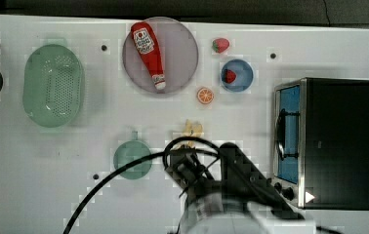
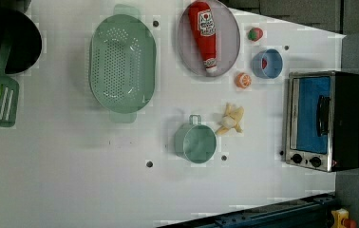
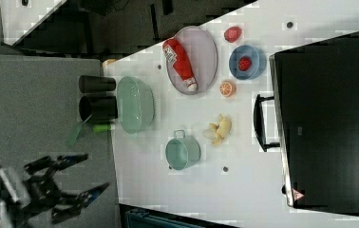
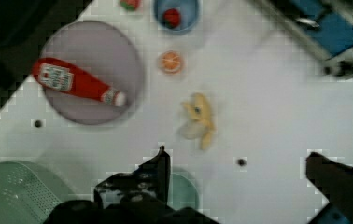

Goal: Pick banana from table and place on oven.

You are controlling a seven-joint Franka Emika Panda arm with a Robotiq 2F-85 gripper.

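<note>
The pale yellow banana (image 1: 192, 129) lies on the white table (image 1: 75, 195), between the orange slice and the small green pot; it also shows as the banana (image 2: 231, 119), the banana (image 3: 219, 129) and the banana (image 4: 199, 121). At the top view's right stands the oven (image 1: 341, 144) with its black top and blue glass door, closed. My gripper (image 1: 185, 158) hovers above the table just short of the banana. In the wrist view the gripper (image 4: 240, 163) is open, its two fingers far apart with nothing between them. The right view also has the open gripper (image 3: 89, 175).
A ketchup bottle (image 1: 148, 53) lies on a grey plate (image 1: 182, 53). Near it are an orange slice (image 1: 205, 95), a blue bowl (image 1: 243, 83) holding a strawberry, and a loose strawberry (image 1: 220, 45). A small green pot (image 1: 132, 160) and a green colander (image 1: 53, 85) sit at the top view's left.
</note>
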